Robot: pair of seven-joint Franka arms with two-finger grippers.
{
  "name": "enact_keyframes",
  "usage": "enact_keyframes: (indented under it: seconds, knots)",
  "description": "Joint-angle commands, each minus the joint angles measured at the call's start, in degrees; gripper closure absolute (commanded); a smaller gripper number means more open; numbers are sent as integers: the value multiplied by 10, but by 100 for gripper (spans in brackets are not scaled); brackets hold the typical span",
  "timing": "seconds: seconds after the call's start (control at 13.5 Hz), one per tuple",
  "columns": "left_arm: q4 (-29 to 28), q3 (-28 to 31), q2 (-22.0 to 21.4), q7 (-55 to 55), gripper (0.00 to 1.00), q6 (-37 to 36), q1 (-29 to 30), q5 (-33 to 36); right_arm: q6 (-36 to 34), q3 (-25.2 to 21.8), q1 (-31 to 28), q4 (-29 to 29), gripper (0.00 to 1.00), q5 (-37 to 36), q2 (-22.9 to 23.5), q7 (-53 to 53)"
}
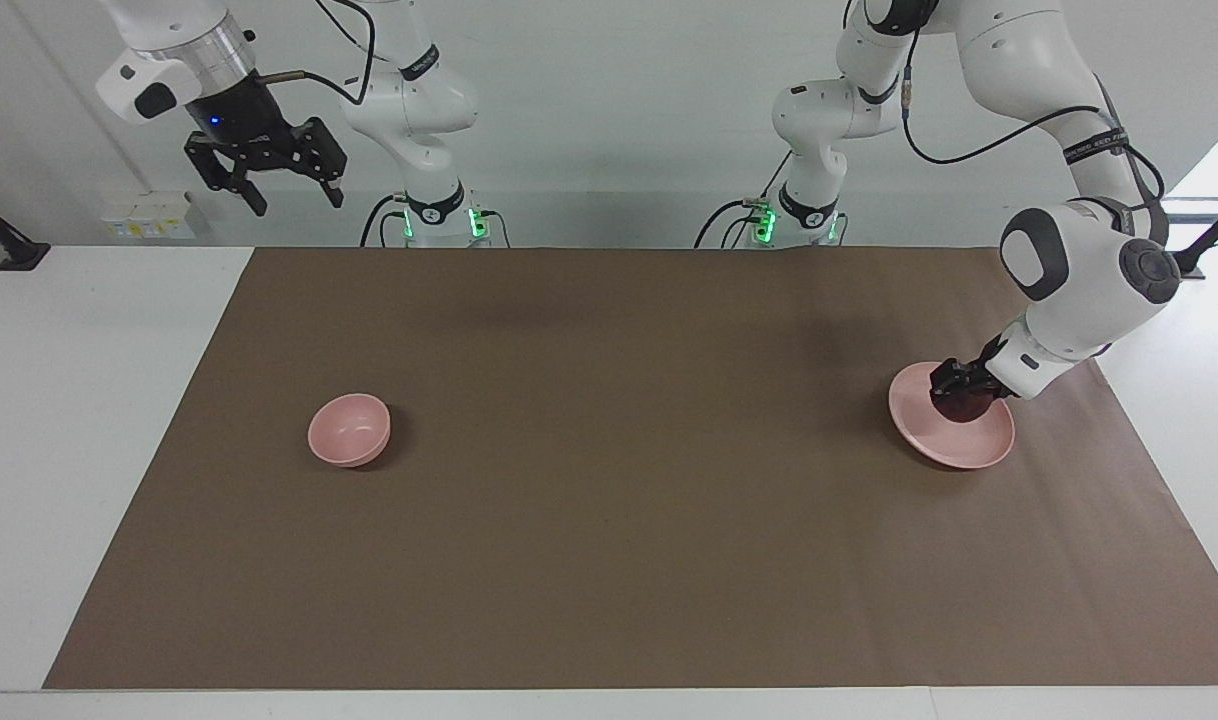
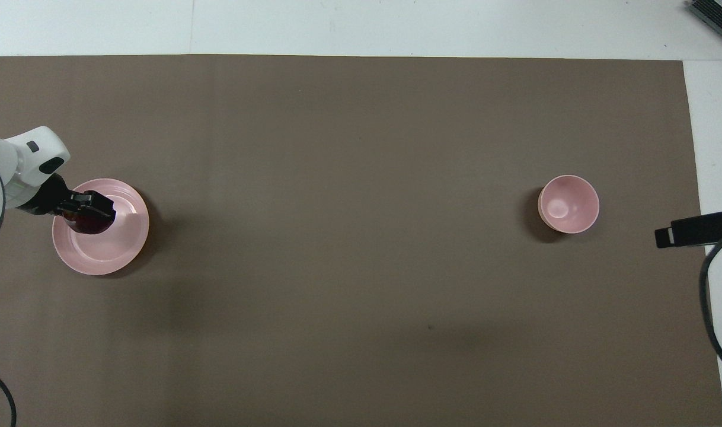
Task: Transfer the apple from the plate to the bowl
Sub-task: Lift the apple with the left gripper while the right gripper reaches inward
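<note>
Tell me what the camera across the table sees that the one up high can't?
Only the facing view shows most of both arms, their bases with green lights, the back wall, and the right gripper raised with open jaws above the mat's side edge, at the right arm's end.

Only the overhead view shows straight down inside the bowl to its bottom, plus a dark object at the table corner farthest from the robots, at the right arm's end.

Both show the brown mat, the plate, and the left gripper shut on the apple just over the plate.
</note>
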Motion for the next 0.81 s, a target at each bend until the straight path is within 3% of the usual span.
enact_keyframes:
  seconds: [0.0, 0.3, 0.74]
  knots:
    - [12, 5, -8, -30, 100, -45, 3, -74, 30, 2, 18, -52, 0, 53, -21, -9]
    - [20, 5, -7, -95, 100, -90, 3, -159, 137, 3, 63, -118, 0, 131, -21, -8]
    - [49, 3, -1, -188, 100, -202, -2, -256, 208, 4, 73, -199, 0, 301, -17, -44]
